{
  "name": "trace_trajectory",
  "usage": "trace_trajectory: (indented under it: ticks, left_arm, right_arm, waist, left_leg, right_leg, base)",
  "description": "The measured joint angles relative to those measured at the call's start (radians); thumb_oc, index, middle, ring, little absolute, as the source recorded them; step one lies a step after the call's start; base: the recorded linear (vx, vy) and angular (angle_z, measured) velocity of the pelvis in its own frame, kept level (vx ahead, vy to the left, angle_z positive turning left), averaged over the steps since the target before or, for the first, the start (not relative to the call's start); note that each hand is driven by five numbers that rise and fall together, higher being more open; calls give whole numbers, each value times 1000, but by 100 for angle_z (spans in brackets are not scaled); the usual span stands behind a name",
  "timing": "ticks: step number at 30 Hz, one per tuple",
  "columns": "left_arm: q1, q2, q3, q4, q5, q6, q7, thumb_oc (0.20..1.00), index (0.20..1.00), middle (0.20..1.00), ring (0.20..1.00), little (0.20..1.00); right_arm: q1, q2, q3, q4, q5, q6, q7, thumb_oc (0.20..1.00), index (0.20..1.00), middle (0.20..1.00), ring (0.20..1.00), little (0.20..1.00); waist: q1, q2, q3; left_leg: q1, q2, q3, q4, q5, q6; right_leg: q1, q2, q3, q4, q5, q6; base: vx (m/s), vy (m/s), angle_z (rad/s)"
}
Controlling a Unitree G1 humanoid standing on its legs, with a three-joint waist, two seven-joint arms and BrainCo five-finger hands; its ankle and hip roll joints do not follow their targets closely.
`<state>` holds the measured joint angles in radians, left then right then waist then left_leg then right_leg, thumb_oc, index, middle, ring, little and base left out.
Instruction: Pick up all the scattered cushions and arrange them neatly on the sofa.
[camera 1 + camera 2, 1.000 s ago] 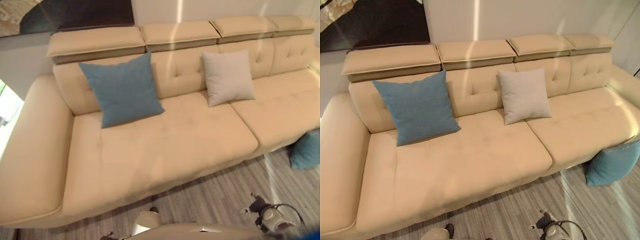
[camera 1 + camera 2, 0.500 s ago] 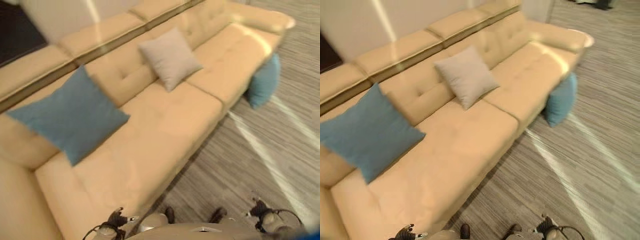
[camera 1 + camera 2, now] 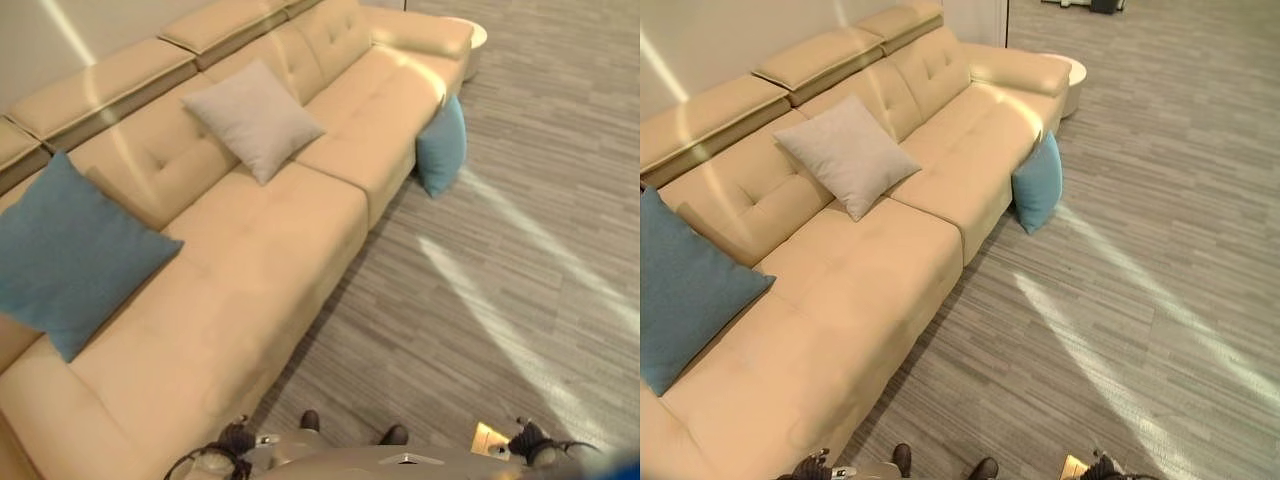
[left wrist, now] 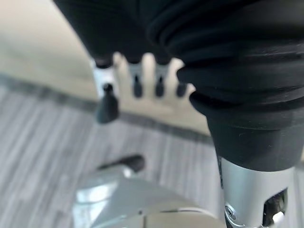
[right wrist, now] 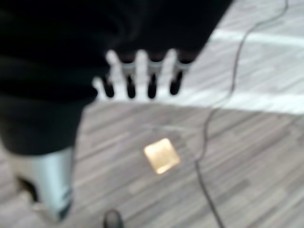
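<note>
leaning on edge against the front of the sofa, down on the wood-grain floor, one blue cushion left to collect — upright, its flat face turned out toward the room, its top corner just reaching the seat edge. already up on the seat: a larger blue cushion propped against the backrest at the left end, and a grey cushion propped further along. hanging low at the bottom edge of the head views, both hands, well apart from the floor cushion. left hand with fingers straight and relaxed, nothing in it, pointing toward the sofa base; right hand likewise slack and bare over open floor. lying ahead and somewhat to the right, that cushion — so probably nearer the right arm, though too far for either to reach from here. likely calls for walking forward first, then taking the cushion by its upper edge.
</note>
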<state>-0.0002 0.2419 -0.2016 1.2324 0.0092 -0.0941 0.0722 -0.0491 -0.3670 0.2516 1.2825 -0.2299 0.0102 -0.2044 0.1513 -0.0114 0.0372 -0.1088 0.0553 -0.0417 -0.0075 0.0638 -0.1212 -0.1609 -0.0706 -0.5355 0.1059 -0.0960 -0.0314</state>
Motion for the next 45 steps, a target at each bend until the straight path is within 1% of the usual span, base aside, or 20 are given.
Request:
trace_trajectory:
  ticks: [2,5,6,7,11,18,19,20,22,25,26,29,31,36,40,41,42,43,44,45]
  left_arm:
    - [-5,-3,0,-5,1,-1,0,1000,1000,1000,1000,1000]
    - [-4,-5,5,-15,2,-2,0,1000,1000,1000,1000,1000]
    - [-13,-5,6,-15,2,-2,0,1000,1000,1000,1000,1000]
    - [-17,-6,6,-23,2,-6,0,1000,1000,1000,1000,1000]
    - [-9,-5,5,-22,2,-4,-1,1000,1000,1000,1000,1000]
    - [9,6,7,-22,3,-4,-1,1000,1000,1000,1000,1000]
    - [31,15,8,-14,4,0,-2,1000,1000,1000,1000,1000]
    - [32,5,16,33,-136,-11,-30,1000,1000,1000,1000,1000]
    - [20,-8,15,61,-216,-8,-45,1000,1000,1000,1000,1000]
    - [18,-29,13,65,-236,-8,-45,1000,1000,1000,1000,1000]
    - [11,-46,12,58,-235,-10,-44,1000,1000,1000,1000,1000]
    - [9,-48,13,46,-235,-11,-43,1000,1000,1000,1000,1000]
    - [-12,-48,13,45,-233,-25,-40,1000,1000,1000,1000,1000]
    - [-29,-48,13,11,-227,-30,-28,1000,1000,1000,1000,1000]
    - [-48,-48,4,5,-222,-30,-23,1000,1000,1000,1000,1000]
    - [-53,-46,6,-13,-222,-30,-22,1000,1000,1000,1000,1000]
    - [-40,-36,-4,-38,-223,-34,-21,1000,1000,1000,1000,1000]
    - [-43,-24,-33,-38,-224,-35,-22,1000,1000,1000,1000,1000]
    - [-46,-23,-32,-35,-223,-35,-23,1000,1000,1000,1000,1000]
    - [-62,-27,-35,-31,-224,-34,-22,1000,1000,1000,1000,1000]
  right_arm:
    - [0,2,-14,1,13,-3,-4,1000,1000,1000,1000,1000]
    - [-9,-6,-15,2,13,-1,-6,1000,1000,1000,1000,1000]
    - [3,-7,-16,1,13,1,-6,1000,1000,1000,1000,1000]
    - [10,-7,-17,7,13,3,-6,1000,1000,1000,1000,1000]
    - [14,-5,-35,13,12,2,-3,1000,1000,1000,1000,1000]
    - [12,-5,-48,30,12,2,4,1000,1000,1000,1000,1000]
    - [17,-5,-48,31,13,3,5,1000,1000,1000,1000,1000]
    - [9,1,-5,17,192,-39,38,1000,1000,1000,1000,1000]
    - [-15,26,25,-12,288,-74,61,1000,1000,1000,1000,1000]
    - [-39,54,60,-13,297,-86,72,1000,1000,1000,1000,1000]
    - [-43,54,70,-16,297,-94,76,1000,1000,1000,1000,1000]
    - [-78,52,64,-32,297,-102,75,1000,1000,1000,1000,1000]
    - [-77,52,40,-32,297,-105,72,1000,1000,1000,1000,1000]
    - [-71,48,31,-29,297,-105,64,1000,1000,1000,1000,1000]
    - [-65,50,27,-30,297,-105,56,1000,1000,1000,1000,1000]
    - [-61,56,24,-42,297,-105,52,1000,1000,1000,1000,1000]
    - [-62,71,17,-71,297,-117,45,1000,1000,1000,1000,1000]
    - [-77,82,17,-72,297,-122,44,1000,1000,1000,1000,1000]
    - [-82,84,17,-72,297,-122,45,1000,1000,1000,1000,1000]
    - [-83,81,17,-70,297,-119,43,1000,1000,1000,1000,1000]
  waist:
    - [-7,6,5]
    - [-33,36,33]
    - [-47,39,36]
    - [-46,53,39]
    - [-31,39,51]
    - [-27,32,48]
    - [-33,18,28]
    - [-22,11,-13]
    - [-23,6,-23]
    - [-17,10,-27]
    - [7,25,-27]
    - [11,33,-25]
    - [11,32,-11]
    - [4,29,20]
    - [5,25,47]
    - [-1,9,53]
    - [-3,-1,58]
    - [2,-15,68]
    - [-4,-22,78]
    - [-22,-16,91]
  left_leg:
    - [7,-18,-21,-39,0,0]
    - [37,-21,-19,-59,5,7]
    - [41,-21,-19,-62,-2,18]
    - [51,-20,-17,-65,-25,54]
    - [62,-51,17,-59,-46,83]
    - [87,-68,33,-62,-45,94]
    - [94,-72,34,-61,-56,101]
    - [40,-69,38,-59,-67,97]
    - [-8,-62,47,-58,-71,103]
    - [-28,-56,46,-58,-60,94]
    - [-29,-55,31,-58,-44,100]
    - [-27,-60,36,-43,-34,100]
    - [5,-62,40,-47,-35,99]
    - [11,-61,62,-47,-35,99]
    - [22,-57,90,-59,-35,100]
    - [17,-55,94,-58,-37,98]
    - [15,-48,123,-62,-37,98]
    - [14,-33,176,-68,-37,98]
    - [12,-18,209,-71,-45,99]
    - [17,-9,198,-74,-78,108]
  right_leg:
    - [13,14,17,-52,27,4]
    - [42,49,55,-108,64,13]
    - [43,51,58,-110,70,20]
    - [44,50,64,-107,76,29]
    - [44,16,89,-98,94,62]
    - [65,-1,97,-93,98,70]
    - [82,-2,95,-109,101,75]
    - [30,-1,101,-107,100,72]
    - [-13,4,103,-105,107,66]
    - [-20,9,79,-121,111,53]
    - [-9,12,54,-139,112,47]
    - [22,14,30,-167,114,42]
    - [67,19,28,-194,111,49]
    - [69,20,36,-196,110,53]
    - [49,26,76,-196,117,63]
    - [26,30,99,-192,129,64]
    - [-3,34,119,-175,139,78]
    - [-49,36,129,-138,139,107]
    - [-67,33,98,-104,115,131]
    - [-79,27,57,-64,102,120]
  base:
    - [-8,48,-43]
    - [-9,59,-55]
    - [-7,89,-22]
    - [-5,58,-20]
    - [-17,60,-21]
    - [-7,28,-3]
    - [52,-52,-5]
    - [66,-92,-12]
    - [73,-100,-6]
    - [57,-69,27]
    - [54,-44,46]
    - [44,-25,30]
    - [69,8,7]
    - [20,17,-7]
    - [-50,-11,-29]
    - [-98,-30,-72]
    - [81,-59,-121]
    - [184,-99,-145]
    - [235,-107,-116]
    - [195,-116,-53]
